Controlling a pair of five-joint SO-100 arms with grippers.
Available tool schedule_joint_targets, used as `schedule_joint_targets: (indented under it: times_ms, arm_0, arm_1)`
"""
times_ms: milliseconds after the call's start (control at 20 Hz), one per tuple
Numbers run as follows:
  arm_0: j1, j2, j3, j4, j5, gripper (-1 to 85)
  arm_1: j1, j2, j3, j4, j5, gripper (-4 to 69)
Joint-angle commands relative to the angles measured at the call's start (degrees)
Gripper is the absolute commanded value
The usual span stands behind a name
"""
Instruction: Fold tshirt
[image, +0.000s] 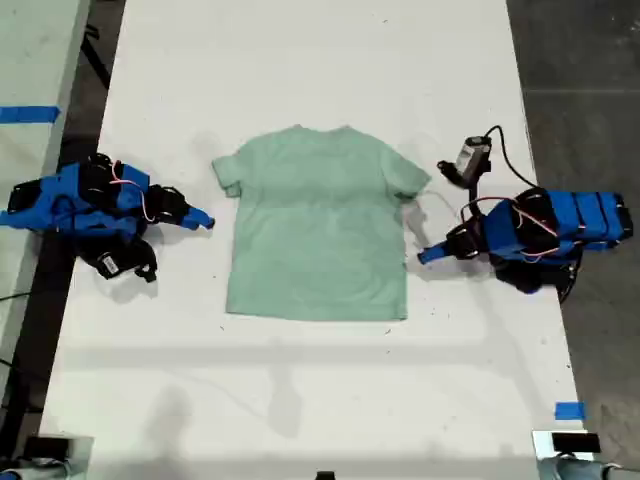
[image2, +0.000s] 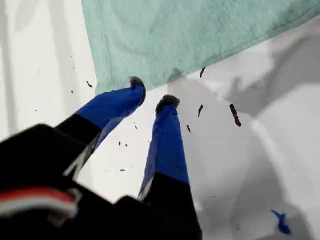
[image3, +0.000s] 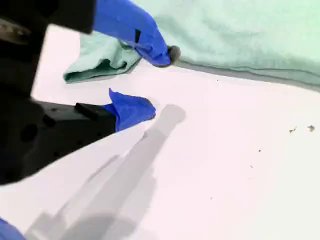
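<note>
2 blue plastic fingers (image2: 165, 145) of my first gripper (image2: 151, 92) stand slightly apart with nothing between them, their dark tips low over the white table (image2: 45, 65). Small dark specks (image2: 234, 115) lie scattered on the table just beside and ahead of these tips. Right in front of them lies a corner of the tshirt (image2: 175, 35), one tip at its edge; I cannot tell whether it touches. The cloth is pale mint green, soft and matte, with a stitched border.

My second gripper (image3: 150, 82) is also parted, empty, 1 fingertip close to the tshirt (image3: 240, 30) edge. Just off to one side of it a short sleeve (image3: 100, 65) lies rumpled and partly turned over.

Seen from the exterior view, the tshirt (image: 318, 225) is spread flat, neck away from the camera, between my second gripper (image: 205, 222) and my first gripper (image: 425, 255). Nothing stands between either gripper and the cloth. Behind my first gripper, beside its arm, a small grey module (image: 471, 158) on a black cable stands on the table (image: 300, 60). Nearer the camera, a strip of blue tape (image: 569, 410) marks the table's edge.
</note>
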Motion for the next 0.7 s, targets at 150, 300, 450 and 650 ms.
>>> schedule_joint_targets:
  times_ms: [150,300,450,650]
  arm_0:
    - [-1.8,-0.2,-0.6,-3.3,-14.9,3.2]
    - [-1.9,-0.2,-0.6,-2.7,-14.9,3.1]
    - [-2.1,-0.2,-0.6,-2.4,-14.9,2.3]
    - [-2.2,-0.2,-0.8,-2.9,-14.9,0.1]
  arm_1:
    - [7.4,0.4,-0.7,-7.5,58.6,0.4]
    - [7.7,0.4,-0.6,-7.6,57.8,0.4]
    - [7.8,0.4,-0.6,-7.6,57.3,0.4]
    - [6.9,0.4,-1.6,-5.7,56.6,0.4]
